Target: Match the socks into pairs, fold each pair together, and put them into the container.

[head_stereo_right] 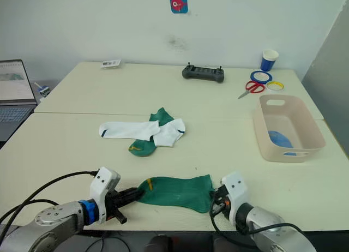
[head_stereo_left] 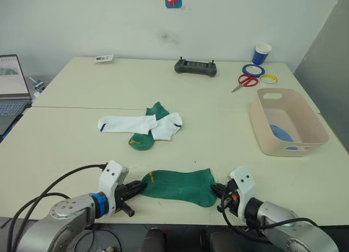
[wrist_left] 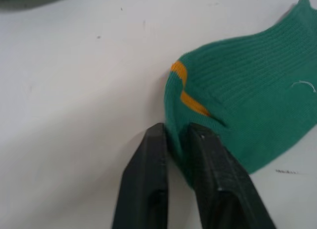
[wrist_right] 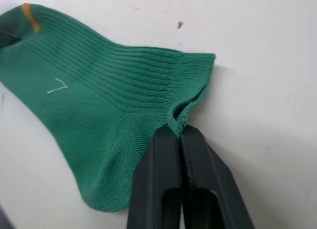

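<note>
Cream-white desk runs out ahead of me to a pale wall, two desk tops butted together along a seam. At the near edge I have one dark green sock stretched flat between my two arms. My left claw is pressed together on the end with the yellow stripes; the left wrist view shows that edge bunched between the black fingers. My right claw pinches the opposite end, the ribbed cuff corner, and its fingers sit tight against each other with a fold of fabric caught at the tips.

Farther out, near the middle of the desk, lies a small heap: two white socks with navy marks, one long and flat, the other folded over beside it, and the second green sock lying under them, with its ends poking out on both sides.

To my right stands the beige-pink tub, well apart from the heap, with light blue fabric lying on its floor (I cannot tell whether that is one sock or two).

Along the far side I see a dark controller, red-handled scissors, a blue tape ring, a yellow tape ring and a blue-and-white paper cup. A laptop sits open at my far left.
</note>
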`<action>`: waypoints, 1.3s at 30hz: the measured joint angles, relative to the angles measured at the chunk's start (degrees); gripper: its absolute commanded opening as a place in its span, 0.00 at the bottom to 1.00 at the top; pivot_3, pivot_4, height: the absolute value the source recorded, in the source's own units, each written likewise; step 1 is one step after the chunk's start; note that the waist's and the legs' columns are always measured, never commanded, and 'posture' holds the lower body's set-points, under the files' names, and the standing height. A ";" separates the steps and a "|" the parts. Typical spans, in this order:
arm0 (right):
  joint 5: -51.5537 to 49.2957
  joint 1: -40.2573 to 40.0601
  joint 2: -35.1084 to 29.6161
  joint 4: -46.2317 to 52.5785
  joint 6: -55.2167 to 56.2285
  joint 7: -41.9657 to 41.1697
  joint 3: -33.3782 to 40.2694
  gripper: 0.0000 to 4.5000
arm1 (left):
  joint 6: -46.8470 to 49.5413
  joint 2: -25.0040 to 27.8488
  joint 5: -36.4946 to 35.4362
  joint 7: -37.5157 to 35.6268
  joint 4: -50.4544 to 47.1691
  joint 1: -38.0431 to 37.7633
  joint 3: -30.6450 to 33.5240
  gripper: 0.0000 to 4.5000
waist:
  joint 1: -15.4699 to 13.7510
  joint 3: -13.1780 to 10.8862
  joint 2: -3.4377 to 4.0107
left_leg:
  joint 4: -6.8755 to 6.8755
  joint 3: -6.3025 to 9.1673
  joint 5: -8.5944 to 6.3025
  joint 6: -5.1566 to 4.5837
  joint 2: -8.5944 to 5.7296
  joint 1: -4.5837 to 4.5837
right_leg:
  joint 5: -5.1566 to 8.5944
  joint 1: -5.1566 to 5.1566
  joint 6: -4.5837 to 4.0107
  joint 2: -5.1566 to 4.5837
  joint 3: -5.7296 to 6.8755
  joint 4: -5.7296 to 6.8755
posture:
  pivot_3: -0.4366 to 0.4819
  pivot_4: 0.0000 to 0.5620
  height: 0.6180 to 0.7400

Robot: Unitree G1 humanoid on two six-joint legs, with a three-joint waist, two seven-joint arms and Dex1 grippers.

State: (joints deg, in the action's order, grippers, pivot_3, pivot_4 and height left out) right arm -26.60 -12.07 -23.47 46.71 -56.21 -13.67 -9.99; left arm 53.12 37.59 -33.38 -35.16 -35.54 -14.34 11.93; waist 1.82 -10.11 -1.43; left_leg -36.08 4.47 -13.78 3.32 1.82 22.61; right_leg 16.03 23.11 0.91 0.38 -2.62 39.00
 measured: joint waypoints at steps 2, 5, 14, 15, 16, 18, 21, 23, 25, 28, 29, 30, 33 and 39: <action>-0.29 -0.01 -0.16 0.14 -0.51 -0.08 0.77 0.00 | 1.30 0.42 -1.22 0.03 -0.57 -0.21 0.39 0.01 | -0.01 0.00 0.00 | -0.02 -0.01 0.00 0.00 -0.01 0.00 | 0.01 0.00 -0.01 -0.01 -0.01 0.00 | 0.48 0.27 1.00; -0.79 0.64 0.07 0.14 -0.84 0.03 2.03 0.00 | 2.45 0.43 -2.27 0.82 -0.92 -0.07 0.51 0.01 | -0.02 0.00 0.00 | -0.02 -0.01 0.00 0.00 -0.02 -0.01 | 0.00 -0.01 -0.02 -0.01 -0.02 0.00 | 0.48 0.27 1.00; -1.96 2.73 0.51 0.14 -4.97 0.71 2.24 0.05 | 3.97 1.04 -4.06 1.97 -2.10 -0.56 1.23 0.00 | -0.01 0.00 0.00 | 0.01 0.00 0.00 0.00 -0.01 0.04 | 0.00 0.04 0.00 0.00 0.00 -0.01 | 0.48 0.27 1.00; -2.00 2.77 0.74 0.14 -5.39 0.90 2.26 0.11 | 3.92 1.32 -4.06 1.87 -2.08 -0.73 1.27 0.00 | -0.01 -0.01 0.00 | 0.01 0.00 0.00 0.00 0.00 0.04 | 0.01 0.05 -0.01 0.00 0.00 0.00 | 0.48 0.27 1.00; -1.90 2.84 0.73 0.14 -5.47 1.12 2.25 0.15 | 3.82 1.63 -4.03 1.81 -2.08 -0.76 1.26 0.00 | -0.01 -0.01 0.00 | 0.01 0.00 0.00 0.00 0.00 0.04 | 0.03 0.05 -0.05 0.00 0.00 0.00 | 0.48 0.27 1.00; -1.68 3.25 0.16 0.14 -5.47 1.22 2.24 0.29 | 3.17 2.34 -3.78 1.65 -2.01 -0.86 1.26 0.09 | 0.00 -0.01 0.00 | 0.00 -0.01 0.00 0.00 -0.01 0.03 | 0.03 0.05 -0.06 -0.01 -0.02 0.00 | 0.48 0.27 1.00; -1.65 3.70 -0.36 0.45 -5.46 1.24 2.43 0.53 | 0.75 2.39 -3.10 1.02 -1.71 -1.32 1.27 0.26 | -0.02 -0.01 0.00 | 0.00 -0.02 0.00 0.00 -0.02 0.04 | 0.03 0.05 -0.06 -0.02 -0.03 -0.01 | 0.48 0.27 1.00; -1.65 3.97 -0.76 1.02 -5.46 1.26 2.66 0.68 | -1.08 2.37 -2.76 0.71 -1.25 -1.70 1.49 0.40 | -0.02 -0.01 0.00 | 0.01 -0.02 0.00 0.00 -0.01 0.04 | 0.04 0.06 -0.07 -0.02 -0.01 -0.02 | 0.48 0.27 1.00; -1.65 4.29 -1.15 1.77 -5.46 1.24 3.27 0.83 | -2.32 2.35 -2.77 0.59 -0.26 -1.84 2.93 0.52 | -0.03 -0.01 0.00 | 0.01 -0.02 0.00 0.00 0.00 0.05 | 0.04 0.07 -0.08 -0.01 0.00 -0.02 | 0.48 0.27 1.00; -1.68 4.31 -2.44 2.76 -5.46 1.07 3.73 1.00 | -3.19 2.48 -3.34 -0.50 0.10 -2.65 6.14 0.72 | -0.02 -0.01 0.00 | 0.01 -0.02 0.00 0.00 0.00 0.06 | 0.04 0.07 -0.08 -0.01 -0.01 -0.02 | 0.48 0.27 1.00; -1.68 4.32 -2.72 2.91 -5.45 0.96 3.84 1.00 | -3.31 2.50 -3.71 -0.67 0.13 -2.90 6.83 0.79 | -0.02 -0.01 0.00 | 0.01 -0.03 0.00 0.00 0.00 0.06 | 0.05 0.07 -0.08 -0.01 -0.02 -0.03 | 0.48 0.27 1.00; -1.77 4.46 -3.08 3.18 -5.45 0.61 3.99 1.00 | -3.29 2.47 -4.42 -0.80 0.22 -2.96 7.85 0.86 | -0.02 -0.03 0.00 | 0.01 -0.02 0.00 0.00 -0.01 0.07 | 0.05 0.07 -0.08 -0.01 -0.01 -0.03 | 0.48 0.27 1.00; -2.95 8.19 -4.90 4.80 -5.47 -1.54 4.61 1.00 | -3.09 2.22 -6.59 -0.39 1.40 -2.11 12.49 0.99 | 0.02 -0.06 0.00 | 0.00 -0.02 0.00 0.00 -0.01 0.03 | 0.03 0.05 -0.06 -0.01 0.00 -0.02 | 0.48 0.27 1.00; -7.17 24.79 -8.98 4.46 -5.57 -8.39 5.30 1.00 | -2.75 -0.80 -7.20 2.43 6.05 -0.07 14.47 0.99 | 0.07 -0.10 -0.09 | 0.00 -0.02 0.00 0.00 -0.01 0.09 | -0.01 0.06 -0.02 0.00 0.05 -0.04 | 0.48 0.27 1.00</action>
State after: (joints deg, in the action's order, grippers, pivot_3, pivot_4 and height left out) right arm -33.76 12.72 -32.45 51.18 -61.78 -22.06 -4.69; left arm 50.37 36.79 -40.58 -32.73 -29.49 -14.42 26.40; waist 1.89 -10.21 -1.52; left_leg -36.08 4.46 -13.79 3.32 1.81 22.70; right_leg 16.02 23.18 0.89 0.38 -2.57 38.96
